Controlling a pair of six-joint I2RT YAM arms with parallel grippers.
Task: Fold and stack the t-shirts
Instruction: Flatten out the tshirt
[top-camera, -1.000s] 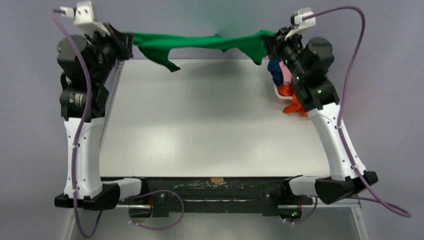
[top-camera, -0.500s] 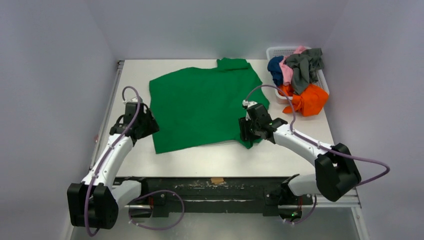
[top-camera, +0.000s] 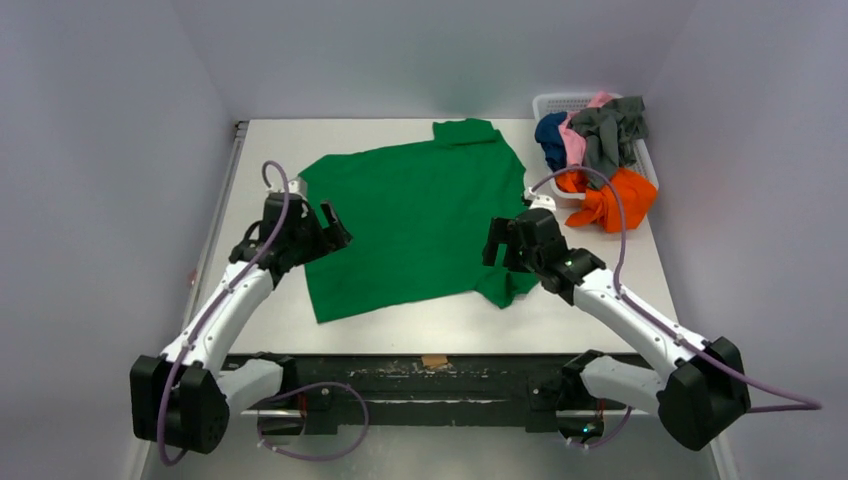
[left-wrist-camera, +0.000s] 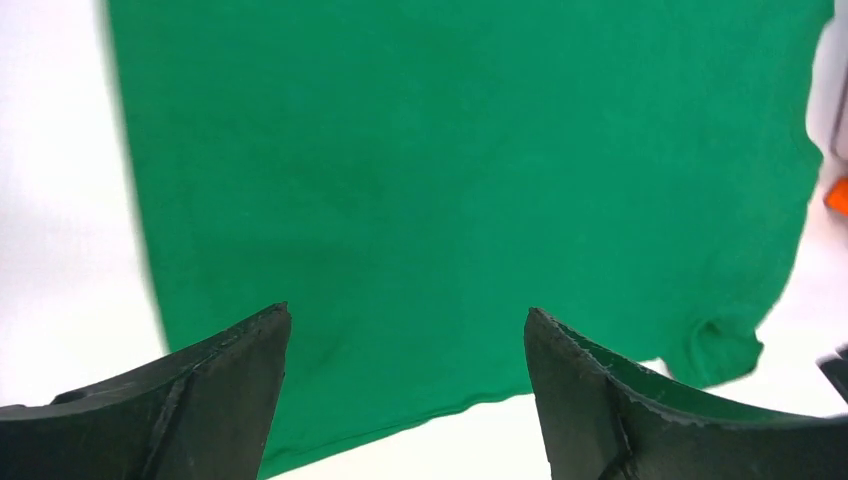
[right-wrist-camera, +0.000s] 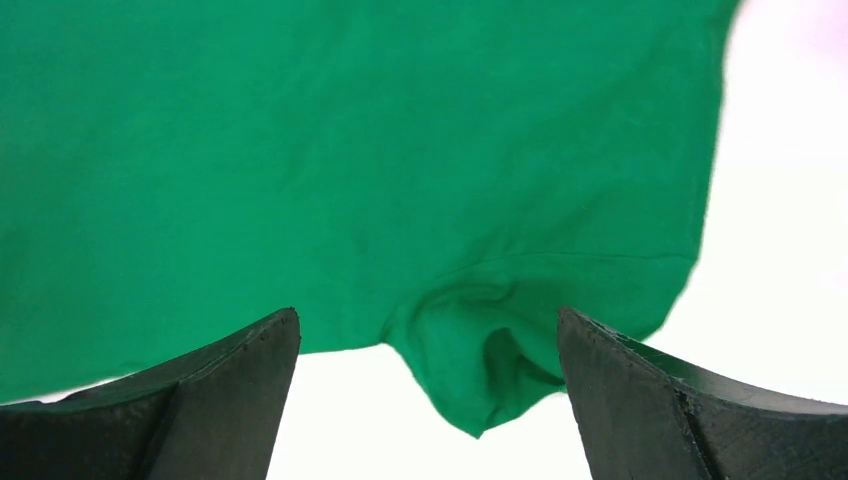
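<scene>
The green t-shirt (top-camera: 415, 215) lies spread flat in the middle of the bench (top-camera: 265, 150). One side edge runs across the lower middle of the top view, with a bare strip of bench below it. More bare bench shows on the left and lower right. One sleeve (top-camera: 465, 130) reaches the upper centre. The other sleeve (right-wrist-camera: 470, 360) is bunched at the shirt's lower right corner.

The left fingers (left-wrist-camera: 225, 400) are spread wide and empty above the shirt's left edge. The right fingers (right-wrist-camera: 215, 395) are also wide and empty, over the right edge by the bunched sleeve.

In the upper right, a white basket (top-camera: 558, 100) holds navy (top-camera: 550, 138), pink (top-camera: 575, 145) and grey (top-camera: 612, 128) shirts. An orange shirt (top-camera: 622, 198) spills over its near side, just beside the green shirt's right edge.
</scene>
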